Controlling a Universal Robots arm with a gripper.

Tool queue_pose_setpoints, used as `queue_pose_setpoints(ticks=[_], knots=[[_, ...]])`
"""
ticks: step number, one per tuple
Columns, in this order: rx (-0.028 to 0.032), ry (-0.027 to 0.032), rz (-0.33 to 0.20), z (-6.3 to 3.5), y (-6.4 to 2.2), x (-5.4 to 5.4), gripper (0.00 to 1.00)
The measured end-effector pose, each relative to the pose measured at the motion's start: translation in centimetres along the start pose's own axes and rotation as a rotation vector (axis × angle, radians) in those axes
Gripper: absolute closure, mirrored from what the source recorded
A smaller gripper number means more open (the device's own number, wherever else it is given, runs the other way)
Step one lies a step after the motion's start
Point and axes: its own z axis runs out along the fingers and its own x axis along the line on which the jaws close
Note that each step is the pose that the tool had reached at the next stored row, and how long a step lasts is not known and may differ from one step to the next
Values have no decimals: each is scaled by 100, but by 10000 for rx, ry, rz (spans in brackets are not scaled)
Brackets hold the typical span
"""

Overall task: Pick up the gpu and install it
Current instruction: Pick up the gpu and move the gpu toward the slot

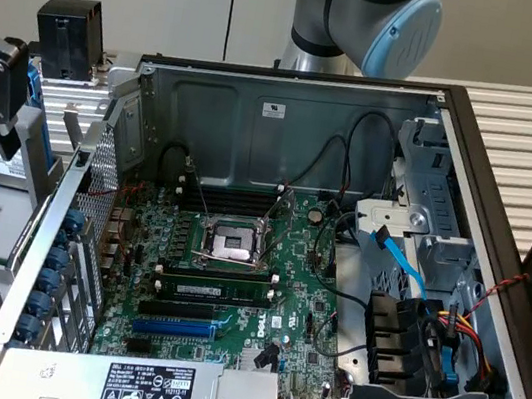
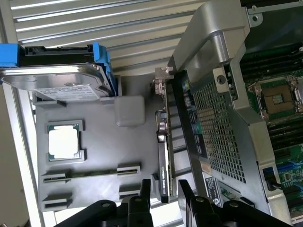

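Wrist view: the gpu (image 2: pixel 164 142) is standing on its long edge in the gray parts tray (image 2: pixel 99 161). It is showing edge-on as a thin dark strip, with its silver end bracket (image 2: pixel 163 75) at the end farthest from me. The card is sitting outside the computer case (image 2: pixel 213 127), just beside the case's perforated rear panel.

My gripper (image 2: pixel 164 184) is hovering at the near end of the card. My jaws are standing apart, with one black finger (image 2: pixel 145 189) on each side of the card. A gap is showing between each finger and the card, so I am gripping nothing.

On the same tray, a processor chip (image 2: pixel 63 142) is lying flat in a square recess. A hard drive (image 2: pixel 57 82) in blue rails is resting past it. The slatted table surface (image 2: pixel 94 23) is running beyond the tray.

Inside the case, the motherboard (image 2: pixel 284 161) is showing with its processor socket (image 2: pixel 277 97).

Exterior view: the case is lying open with the motherboard facing up. A memory stick (image 1: pixel 211 292) is sitting in a slot below the socket, and a blue expansion slot (image 1: pixel 175 327) is lying just beyond it. The tray is sitting on the exterior view's left of the case. The arm's gray and blue joint (image 1: pixel 386 16) is rising behind the case.
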Motion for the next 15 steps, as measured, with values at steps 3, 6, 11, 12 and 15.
queue_pose_setpoints(ticks=[3, 6, 11, 12, 15], knots=[[-1, 0, 0, 0, 0, 0, 64], [0, 0, 0, 0, 0, 0, 64], [-3, -7, -1, 14, -2, 2, 64], [-3, -7, -1, 21, -3, 4, 64], [7, -6, 0, 73, 5, 14, 64]])
